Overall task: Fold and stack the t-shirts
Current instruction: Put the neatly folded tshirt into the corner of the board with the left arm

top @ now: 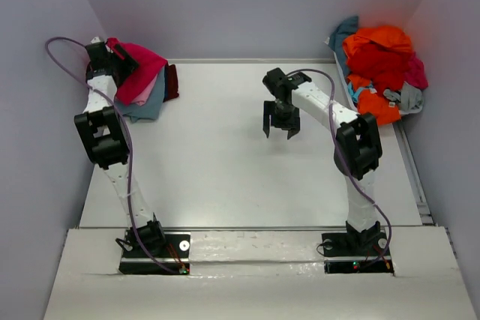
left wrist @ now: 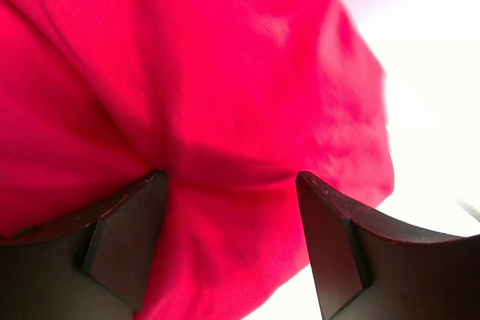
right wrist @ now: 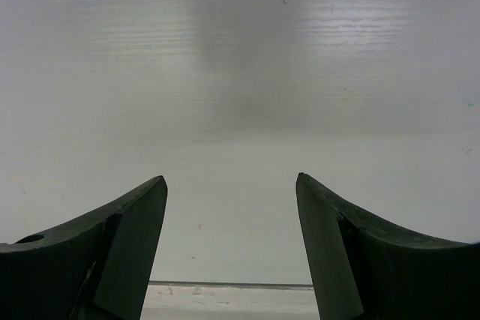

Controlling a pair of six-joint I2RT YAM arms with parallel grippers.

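A stack of folded t-shirts lies at the table's far left corner, with a magenta-red one (top: 144,64) on top, then pink (top: 155,88), dusty blue (top: 146,110) and maroon (top: 172,82). My left gripper (top: 120,61) hovers at the stack's left edge. In the left wrist view it (left wrist: 231,185) is open, its jaws wide apart, and the magenta-red cloth (left wrist: 187,73) fills the space under and between them. An unfolded heap of t-shirts in orange (top: 382,39), red (top: 386,61), teal and grey sits at the far right. My right gripper (top: 280,133) hangs open and empty over bare table (right wrist: 231,181).
The heap on the right rests in a pale bin (top: 339,65) against the right wall. A metal rail (top: 412,174) runs along the table's right edge. Grey walls close in the back and both sides. White tabletop (top: 225,162) lies between the arms.
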